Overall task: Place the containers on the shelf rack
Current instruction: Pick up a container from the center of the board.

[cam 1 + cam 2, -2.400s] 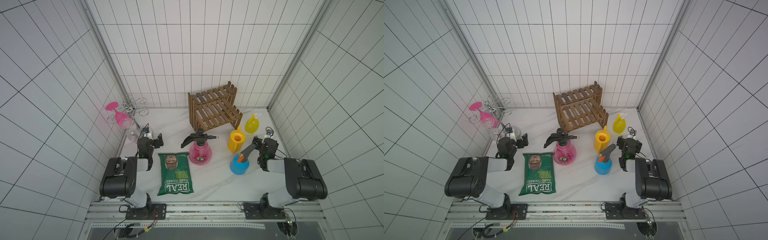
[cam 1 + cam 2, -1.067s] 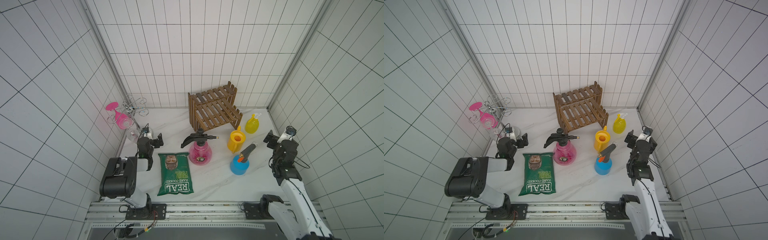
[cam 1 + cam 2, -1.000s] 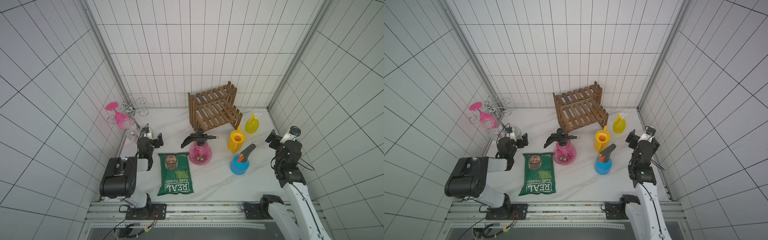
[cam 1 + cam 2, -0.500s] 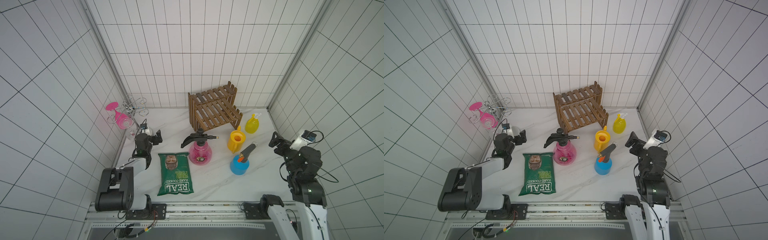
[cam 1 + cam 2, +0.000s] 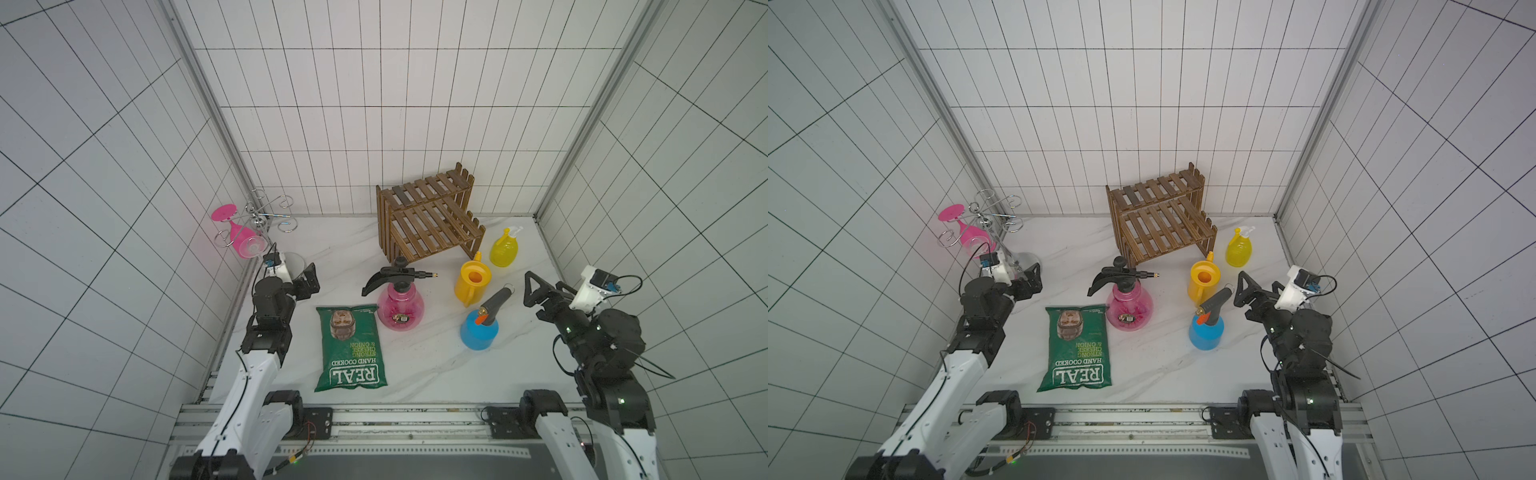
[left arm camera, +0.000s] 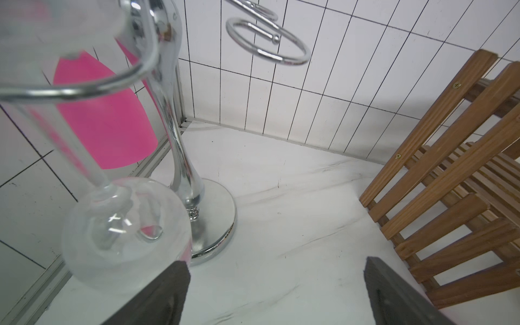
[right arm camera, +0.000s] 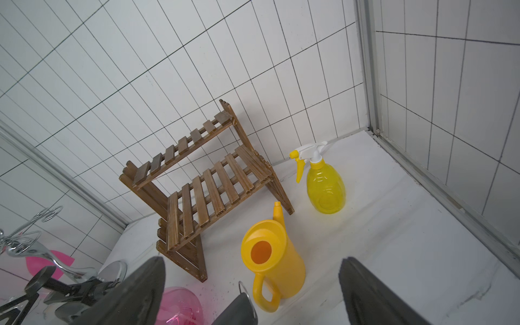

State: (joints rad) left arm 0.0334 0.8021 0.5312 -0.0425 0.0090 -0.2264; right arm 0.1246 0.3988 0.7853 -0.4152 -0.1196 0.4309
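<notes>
The brown slatted shelf rack stands at the back with both tiers bare. In front of it on the white table stand the containers: a pink sprayer, a blue sprayer, a yellow watering can and a small yellow spray bottle. My right gripper hangs open and empty, right of the blue sprayer and facing the can. Open and empty too, my left gripper is at the far left, over bare table.
A green crisp bag lies flat at the front, left of the pink sprayer. A chrome wire glass holder stands at the back left with a pink glass and a clear glass, right beside my left gripper. Tiled walls enclose three sides.
My right arm has risen from its folded rest and now holds the gripper above the table, facing the containers. My left arm has also lifted off its rest. No container has moved.
</notes>
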